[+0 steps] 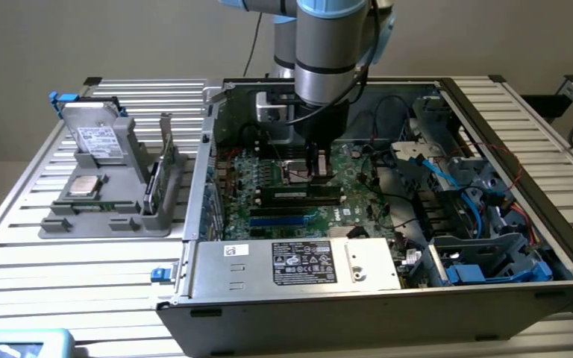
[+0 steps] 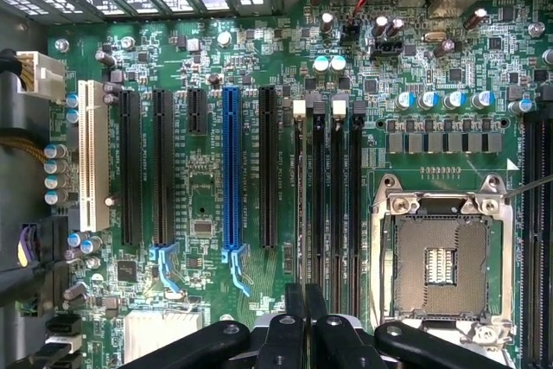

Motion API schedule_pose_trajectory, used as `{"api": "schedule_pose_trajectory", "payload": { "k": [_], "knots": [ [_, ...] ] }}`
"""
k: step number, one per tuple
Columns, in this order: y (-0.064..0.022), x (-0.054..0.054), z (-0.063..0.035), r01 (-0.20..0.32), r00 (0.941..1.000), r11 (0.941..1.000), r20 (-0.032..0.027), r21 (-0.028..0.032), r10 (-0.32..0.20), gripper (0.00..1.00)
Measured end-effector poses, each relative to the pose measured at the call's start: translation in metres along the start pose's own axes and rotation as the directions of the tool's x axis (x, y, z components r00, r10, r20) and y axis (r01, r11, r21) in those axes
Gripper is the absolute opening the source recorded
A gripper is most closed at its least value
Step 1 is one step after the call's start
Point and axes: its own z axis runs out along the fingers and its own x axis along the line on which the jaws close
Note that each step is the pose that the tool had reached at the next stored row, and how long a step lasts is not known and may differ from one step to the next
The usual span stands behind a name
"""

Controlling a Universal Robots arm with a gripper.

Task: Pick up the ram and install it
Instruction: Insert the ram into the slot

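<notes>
My gripper [image 1: 316,176] hangs inside the open computer case, above the green motherboard [image 1: 266,175], and is shut. In the wrist view its dark fingertips [image 2: 295,308] press together with nothing showing between them. They sit over the near end of the black memory slots [image 2: 318,205]. The ram [image 1: 165,149] looks like the thin stick standing on edge in the grey holder [image 1: 107,220], outside the case at the exterior view's left, well away from the gripper.
The case walls [image 1: 199,186] ring the motherboard. An open CPU socket [image 2: 441,257] lies beside the memory slots. Cables and drive cages [image 1: 465,224] crowd the case at the exterior view's right. The holder also carries a hard drive [image 1: 98,138] and a chip [image 1: 86,186].
</notes>
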Motion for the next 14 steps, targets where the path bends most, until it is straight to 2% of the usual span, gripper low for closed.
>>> {"api": "schedule_pose_trajectory", "payload": {
  "k": [14],
  "knots": [
    [0.0001,-0.0002,0.0026,0.0,1.0,1.0,-0.0002,-0.0002,0.0,0.12]
  ]
}}
